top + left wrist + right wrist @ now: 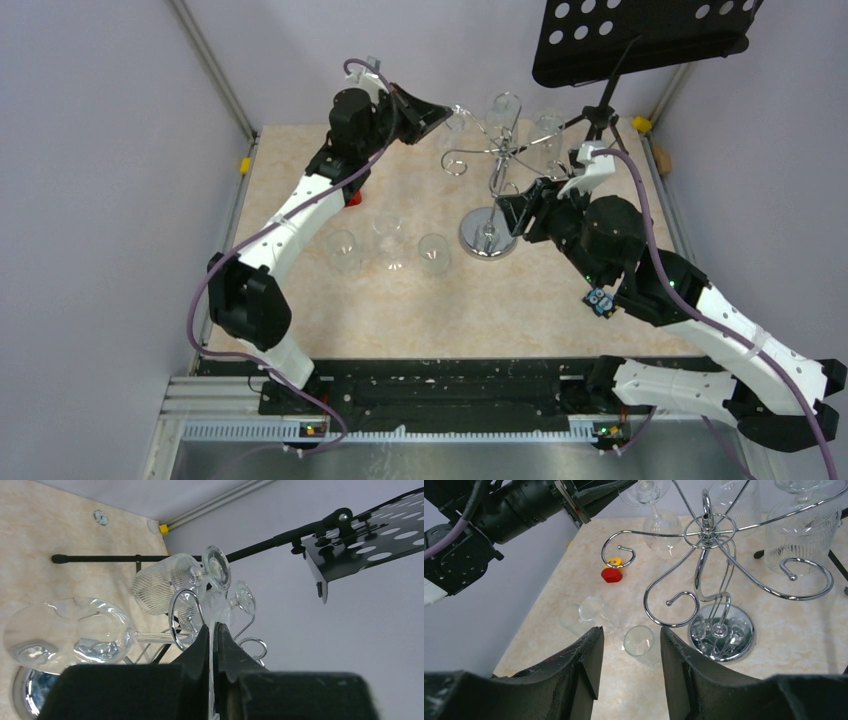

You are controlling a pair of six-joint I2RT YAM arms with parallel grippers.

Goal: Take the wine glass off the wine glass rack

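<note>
The chrome wine glass rack [497, 190] stands at the back middle of the table on its round disc base [722, 632]. Its looped arms [182, 615] spread from the top of the pole. A clear wine glass [65, 630] hangs upside down from the rack's left arm, also visible from above [458, 125]. My left gripper [213, 627] is shut on the thin foot of this wine glass, seen edge-on between the fingers. My right gripper [629, 650] is open and holds nothing, hovering just right of the rack's pole [515, 205].
Two more patterned glasses [503, 108] [547, 135] hang on the rack's far arms. Three glasses [343, 250] [392, 240] [434, 253] stand on the table left of the rack base. A black music stand [640, 35] rises at the back right. A small red object [612, 575] lies near the left arm.
</note>
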